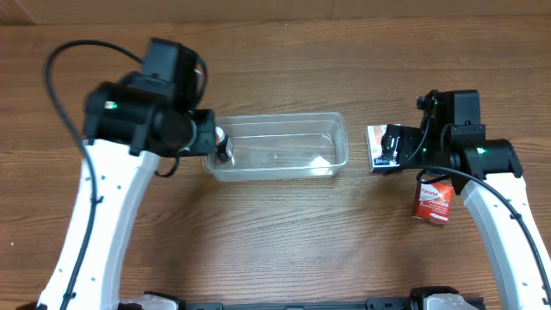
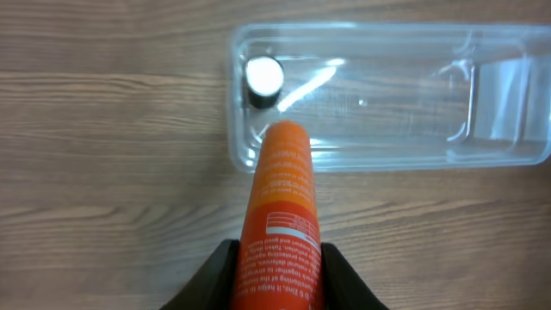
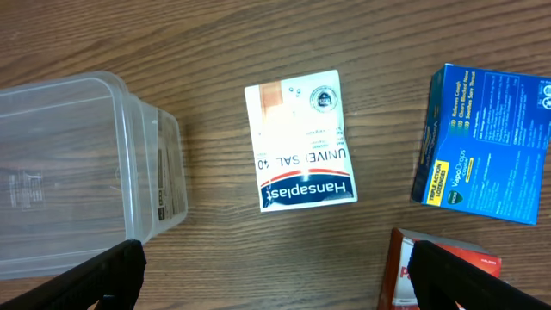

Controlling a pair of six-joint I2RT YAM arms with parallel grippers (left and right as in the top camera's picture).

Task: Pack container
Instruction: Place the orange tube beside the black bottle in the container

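Observation:
The clear plastic container (image 1: 331, 129) lies in the middle of the table and also shows in the left wrist view (image 2: 387, 157) and the right wrist view (image 3: 69, 172). A small bottle with a white cap (image 2: 263, 77) stands inside its left end. My left gripper (image 2: 280, 284) is shut on an orange tube (image 2: 282, 207), whose tip hangs over the container's near left rim. My right gripper (image 3: 275, 275) is open and empty, just right of the container, above a white Hansaplast box (image 3: 301, 142).
A blue VapoDrops box (image 3: 486, 146) lies right of the white box. A red box (image 3: 435, 280) lies under my right finger and also shows in the overhead view (image 1: 433, 200). The left arm (image 1: 138, 120) hangs over the table's left side.

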